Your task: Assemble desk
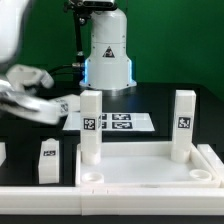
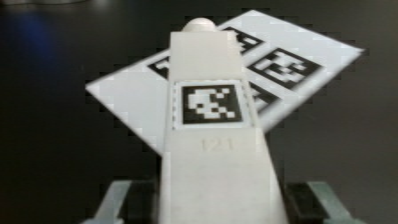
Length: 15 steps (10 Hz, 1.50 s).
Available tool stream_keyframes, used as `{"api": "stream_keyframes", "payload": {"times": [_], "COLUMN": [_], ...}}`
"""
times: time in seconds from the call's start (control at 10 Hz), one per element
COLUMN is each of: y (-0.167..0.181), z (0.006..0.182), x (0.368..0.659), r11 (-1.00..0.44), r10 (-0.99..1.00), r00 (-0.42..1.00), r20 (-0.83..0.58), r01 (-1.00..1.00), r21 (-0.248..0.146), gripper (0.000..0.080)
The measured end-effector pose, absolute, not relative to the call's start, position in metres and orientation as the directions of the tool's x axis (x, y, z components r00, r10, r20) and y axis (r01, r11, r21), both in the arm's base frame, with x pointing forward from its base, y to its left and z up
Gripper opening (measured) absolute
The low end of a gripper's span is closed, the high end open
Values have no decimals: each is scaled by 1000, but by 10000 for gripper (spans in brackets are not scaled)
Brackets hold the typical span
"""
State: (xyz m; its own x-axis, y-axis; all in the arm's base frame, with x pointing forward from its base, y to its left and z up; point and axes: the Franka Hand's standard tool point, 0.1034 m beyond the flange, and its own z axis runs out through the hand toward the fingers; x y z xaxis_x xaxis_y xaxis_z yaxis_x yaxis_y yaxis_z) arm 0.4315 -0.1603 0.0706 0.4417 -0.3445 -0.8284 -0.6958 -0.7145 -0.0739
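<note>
Green backdrop behind; black matte surface (image 1: 150,100) below. White robot base with a blue glow (image 1: 108,55) sits at the far side, mid-frame in the exterior view.

Wrist view: blocky white plastic leg (image 2: 214,130), with a black-and-white square tag on its face, runs lengthwise between my fingers (image 2: 128,198). One finger shows on each side, close against its flanks. They grip the leg. Behind the leg lies the thin white marker board (image 2: 294,60), skewed in this picture, with its printed tags partly covered by the leg.

Exterior view: my arm (image 1: 25,88) comes in from the exterior view's left, blurred, ending near the marker board (image 1: 115,122). I cannot make out the fingers here.

The flat rectangular white plastic slab (image 1: 140,165) lies just in front of the marker board, nearer the camera. Two tagged legs stand upright at its far corners: left upright leg (image 1: 91,125) and right upright leg (image 1: 183,120). A round socket (image 1: 90,177) shows at a near corner.

A loose tagged leg (image 1: 48,160) rests on the surface to the exterior view's left of the slab, apart from it. A long white rail (image 1: 40,197) runs along the near edge.
</note>
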Motion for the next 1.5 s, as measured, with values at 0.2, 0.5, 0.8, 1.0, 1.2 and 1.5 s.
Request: {"api": "stream_keyframes", "payload": {"times": [0.2, 0.5, 0.8, 1.0, 1.2, 1.5], "y": [-155, -154, -161, -150, -151, -110], "z": [81, 105, 181, 182, 184, 222], "x": [442, 472, 550, 554, 560, 611], "r11": [-744, -763, -830, -835, -842, -853], "r10": [-407, -455, -414, -463, -492, -504], "r00": [576, 685, 834, 860, 868, 859], "r20": [-709, -569, -365, -213, -72, 87], "r01": [-659, -629, -511, -504, -495, -479], "r21": [-108, -147, -226, -222, -213, -205], "gripper": [284, 285, 285, 285, 285, 285]}}
